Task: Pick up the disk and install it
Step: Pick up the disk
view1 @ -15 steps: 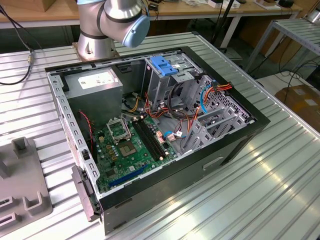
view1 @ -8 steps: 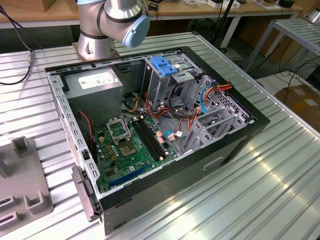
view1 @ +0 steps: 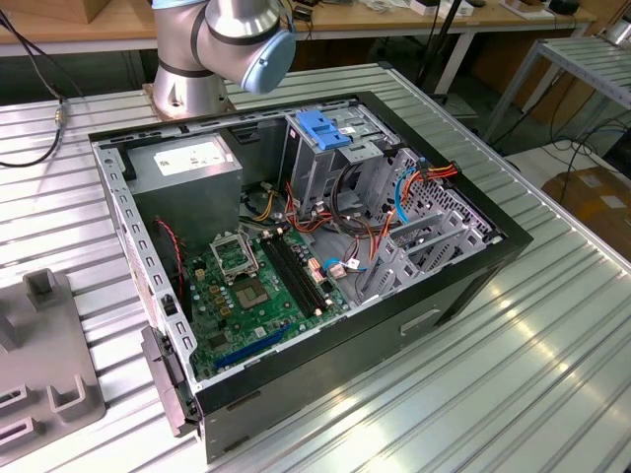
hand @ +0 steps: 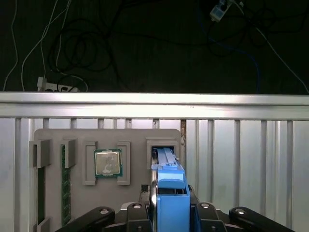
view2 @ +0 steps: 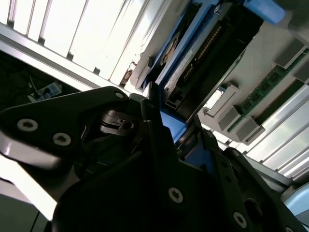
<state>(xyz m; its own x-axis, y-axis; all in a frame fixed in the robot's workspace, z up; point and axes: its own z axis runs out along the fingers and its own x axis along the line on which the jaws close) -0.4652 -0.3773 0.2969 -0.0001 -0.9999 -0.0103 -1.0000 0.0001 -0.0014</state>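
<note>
First wrist view, and the fingers (hand: 153, 203) are drawn right in: two black fingers press on either face of the disk (hand: 166, 162), clamping its bright blue carrier frame with no gap on either side. The gripper (hand: 172, 189) has it edge-on, the thin blue-and-grey edge running away from the fingers toward a raised slot in the grey parts tray (hand: 130, 137). Whether the far end sits in that slot or hangs just clear of it cannot be told.

In the second wrist view, the blue frame is wedged between the black fingers, and the drive's dark face stretches away beyond them.

Out on the tray, a processor chip (hand: 107, 163) sits in a square recess just beside the slot, and a green memory stick (hand: 63, 188) lies in a long recess farther along. The tray rests on the slatted metal table (hand: 241, 159).

In the exterior view, the open computer case (view1: 463, 286) lies on that table with its motherboard exposed. A fixed blue bracket (view1: 323, 128) tops the drive cage, and the arm (view1: 222, 39) stands just behind the case.
</note>
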